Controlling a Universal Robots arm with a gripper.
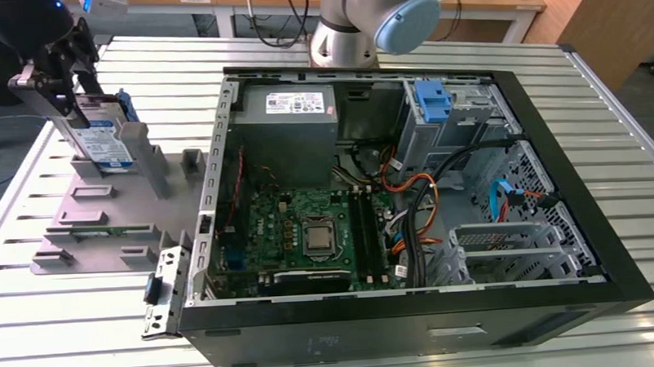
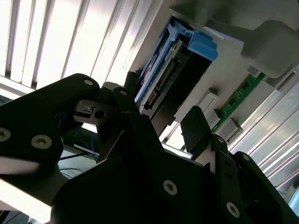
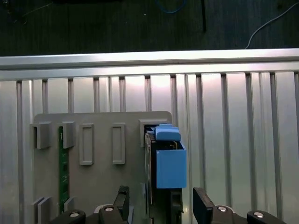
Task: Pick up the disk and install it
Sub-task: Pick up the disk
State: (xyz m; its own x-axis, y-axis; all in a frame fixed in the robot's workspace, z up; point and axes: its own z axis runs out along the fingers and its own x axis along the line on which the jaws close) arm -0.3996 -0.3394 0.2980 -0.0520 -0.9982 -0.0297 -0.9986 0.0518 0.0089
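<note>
The disk (image 1: 99, 141) stands upright on its edge in a slot at 1 corner of a grey holder (image 1: 100, 216), on the holder's side nearest the table's edge. Its white and blue label faces out in the exterior view. In the first wrist view the disk (image 3: 150, 172) appears edge-on, with its blue carrier frame (image 3: 170, 163) beside it.

The gripper (image 1: 72, 107) hangs directly over the disk. Its 2 black fingers (image 3: 201, 205) are spread apart, 1 on each side of the drive. In both wrist views a gap shows between each finger and the disk, so they straddle it without clamping.

A green memory stick (image 3: 63, 163) stands in another slot of the holder, well apart from the disk.

The holder lies flat on the slatted metal table (image 1: 81, 323) at the exterior view's left. Just beside it, toward the exterior view's right, sits an open computer case (image 1: 419, 311). Inside the case are a motherboard (image 1: 306, 225), a grey power-supply box (image 1: 286, 111) and a blue tab (image 1: 435, 102) at the drive bay.
</note>
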